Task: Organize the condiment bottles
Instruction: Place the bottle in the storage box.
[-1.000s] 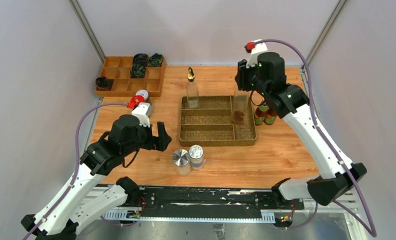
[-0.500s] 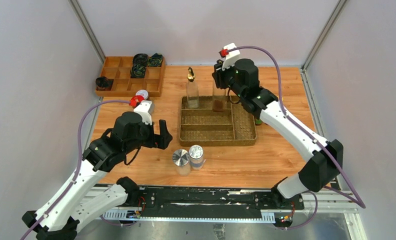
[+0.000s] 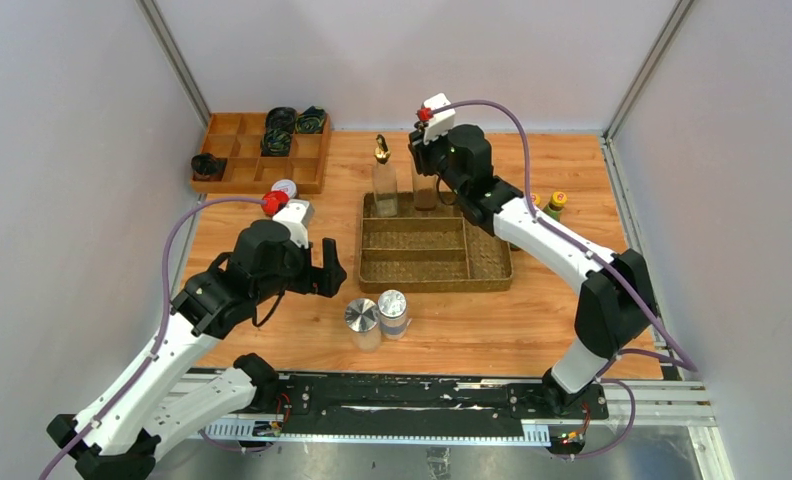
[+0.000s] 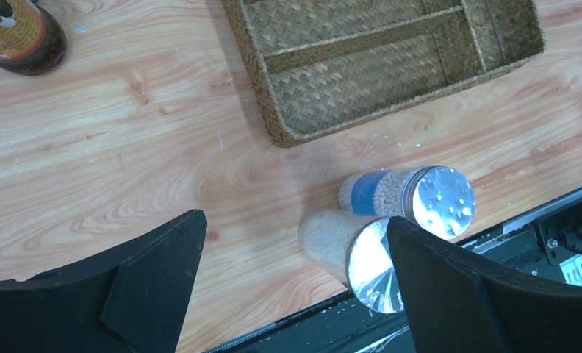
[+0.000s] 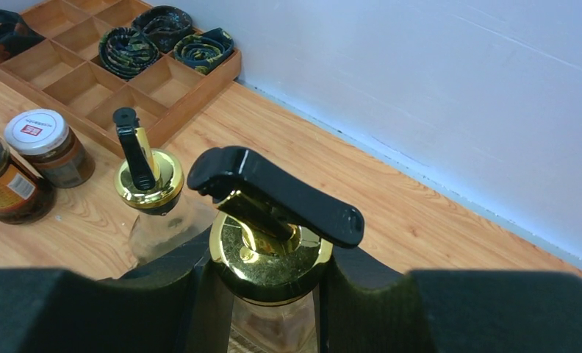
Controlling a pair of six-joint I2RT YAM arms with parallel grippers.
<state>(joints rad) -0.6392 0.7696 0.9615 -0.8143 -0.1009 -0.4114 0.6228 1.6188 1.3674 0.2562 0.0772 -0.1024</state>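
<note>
At the far rim of the woven wicker tray (image 3: 435, 283), the right gripper (image 5: 270, 288) pinches the gold collar of a clear gold-spouted glass bottle (image 5: 270, 257). Only the wrist camera shows this grip, since the arm hides it from overhead. A twin gold-spouted bottle (image 5: 149, 182) stands just beside it. Nearer the bases, the left gripper (image 4: 294, 220) hangs with its jaws spread over the wooden table (image 4: 126, 140), close to two touching silver-lidded shakers (image 4: 441, 203), while a red-lidded jar (image 5: 0, 184) and a white-lidded jar (image 5: 40, 136) stand beside a wooden divided box (image 5: 200, 79).
</note>
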